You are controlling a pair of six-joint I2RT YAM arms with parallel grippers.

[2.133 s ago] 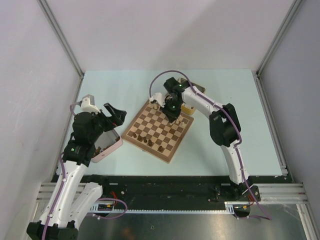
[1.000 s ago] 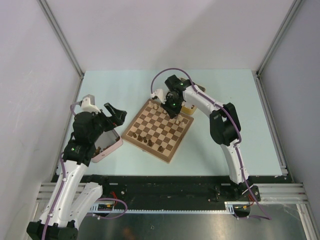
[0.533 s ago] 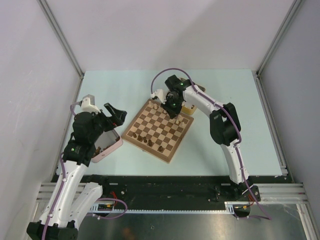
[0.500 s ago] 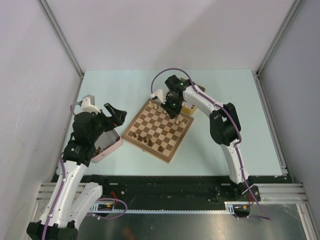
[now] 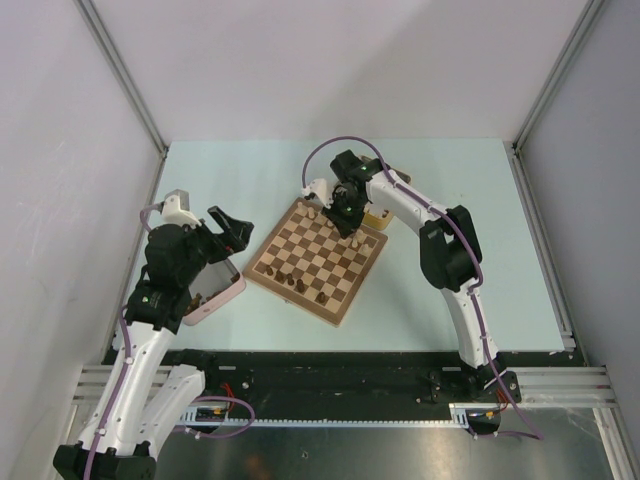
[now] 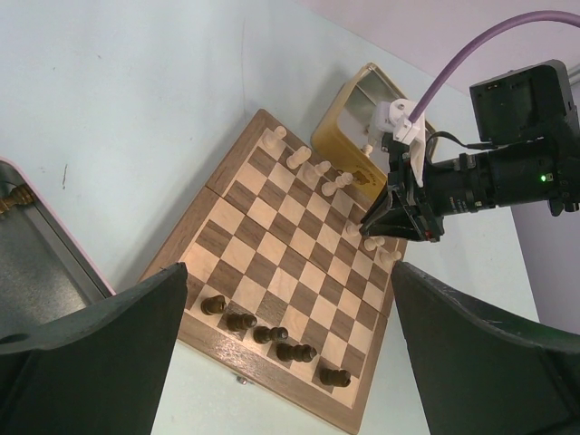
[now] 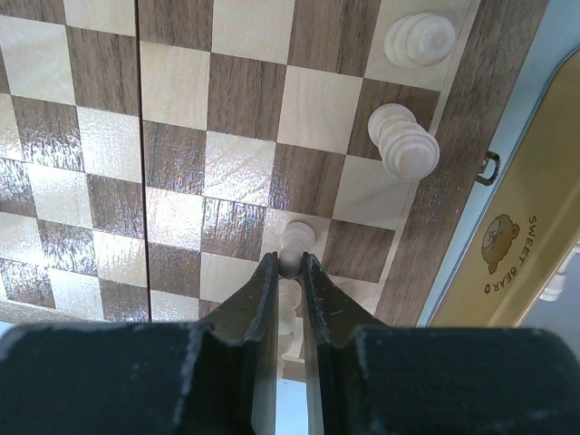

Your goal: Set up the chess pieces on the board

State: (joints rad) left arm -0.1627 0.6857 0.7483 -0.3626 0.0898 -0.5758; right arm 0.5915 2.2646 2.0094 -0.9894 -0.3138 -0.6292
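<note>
The top camera looks steeply down from behind the near edge over the whole tabletop [image 5: 250,170]. The left wrist camera eyes the board [image 6: 272,258] from the left edge, some way off. The right wrist camera hangs close above its squares. All three share it.

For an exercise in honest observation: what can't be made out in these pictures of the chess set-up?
- Right wrist view: the right gripper hides most of the held pale piece.
- Left wrist view: the pink tin is cut off by the frame edge.
- Top view: the dark pieces are too small to name.
</note>
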